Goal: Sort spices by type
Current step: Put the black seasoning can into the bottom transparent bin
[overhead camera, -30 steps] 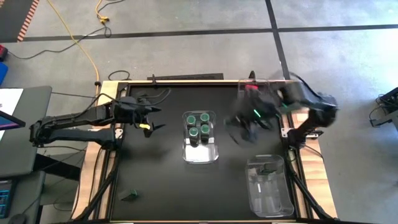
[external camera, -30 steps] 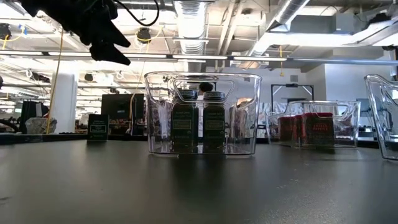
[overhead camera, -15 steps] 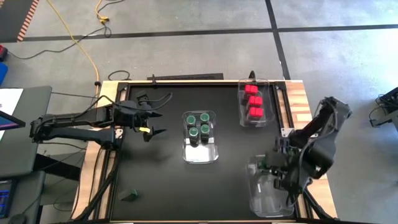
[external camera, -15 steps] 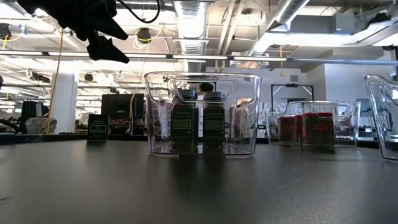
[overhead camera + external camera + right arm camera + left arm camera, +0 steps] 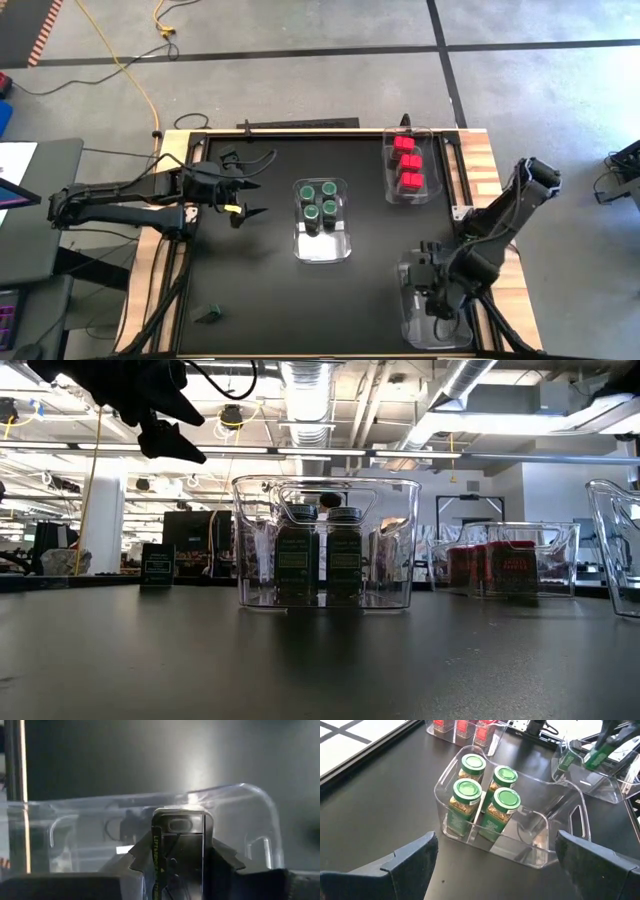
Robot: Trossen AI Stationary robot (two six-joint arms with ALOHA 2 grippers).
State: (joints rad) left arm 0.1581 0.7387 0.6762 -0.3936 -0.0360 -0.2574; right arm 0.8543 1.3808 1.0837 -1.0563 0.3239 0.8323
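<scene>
My right gripper [image 5: 432, 290] hangs over the near right clear bin [image 5: 455, 335], shut on a dark blackish-green spice jar [image 5: 180, 845]. The left wrist view shows that jar [image 5: 597, 752] and a second dark jar [image 5: 567, 761] in the same bin. A third dark jar [image 5: 208, 315] stands on the table near its near left corner. Several green-topped jars [image 5: 320, 200] stand in the middle bin [image 5: 322, 250]. Red boxes [image 5: 405, 165] sit in the far right bin [image 5: 388, 190]. My left gripper [image 5: 240, 205] is open, left of the middle bin, above the table. My right gripper pinches the dark jar by its two long sides [image 5: 159, 855], one finger [image 5: 136, 860] on each. The jar's end [image 5: 182, 820] sticks out past the fingertips. The jar sits tilted over the near right bin; I cannot tell whether it touches the bin's floor.
The three clear bins stand on a black table top [image 5: 250, 280] with a wooden rim. The near half of the middle bin holds nothing. Open table lies between my left gripper and the near left dark jar.
My right gripper has swung fast from beside the far right bin of red boxes toward the table's near edge. It now hangs over the near right bin with the dark jar in its fingers. The jars and boxes in the other bins have stayed put.
</scene>
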